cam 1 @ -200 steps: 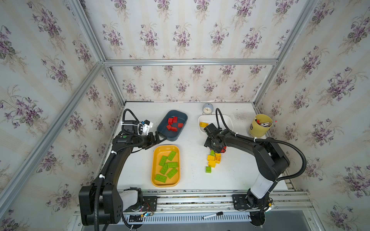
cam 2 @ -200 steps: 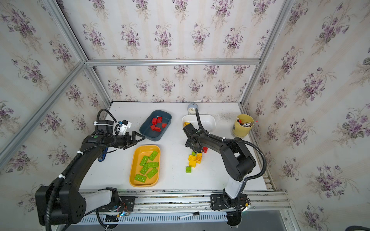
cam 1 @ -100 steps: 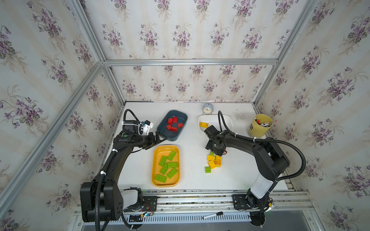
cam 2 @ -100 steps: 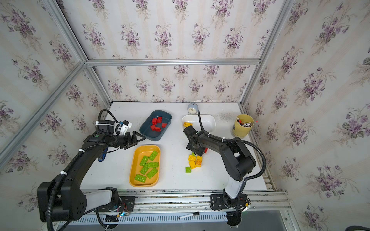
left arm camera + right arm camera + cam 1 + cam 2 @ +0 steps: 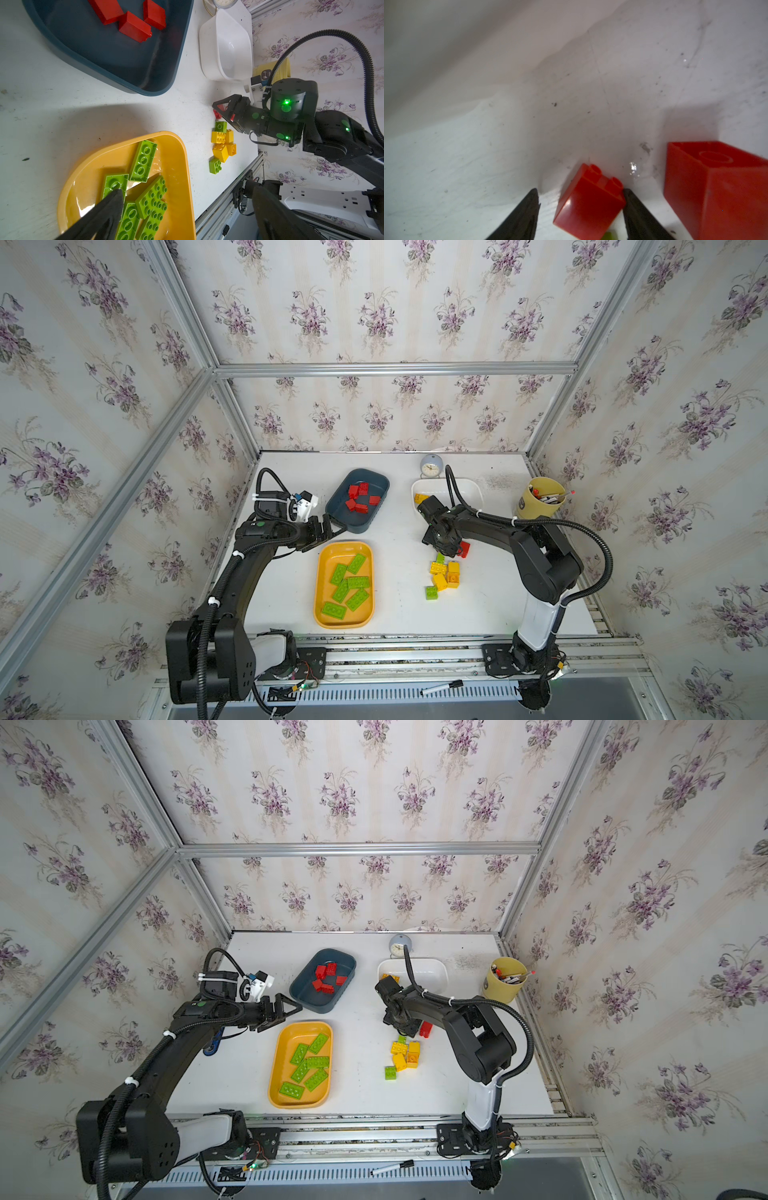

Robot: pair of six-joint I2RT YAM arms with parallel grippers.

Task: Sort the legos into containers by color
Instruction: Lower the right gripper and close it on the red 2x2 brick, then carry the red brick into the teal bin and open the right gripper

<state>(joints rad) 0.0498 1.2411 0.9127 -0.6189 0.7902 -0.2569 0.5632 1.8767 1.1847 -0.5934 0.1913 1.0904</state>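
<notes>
Here the right gripper (image 5: 580,191) stands open around a small red brick (image 5: 589,204) on the table (image 5: 571,93), off to the right of the yellow tray (image 5: 321,572). One finger touches the brick and the other does not. The left gripper (image 5: 292,1008) hangs wide open and empty just past that tray's far end. Green bricks (image 5: 349,584) lie in the tray.

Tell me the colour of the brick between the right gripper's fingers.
Red; the brick shows best in the right wrist view.
</notes>
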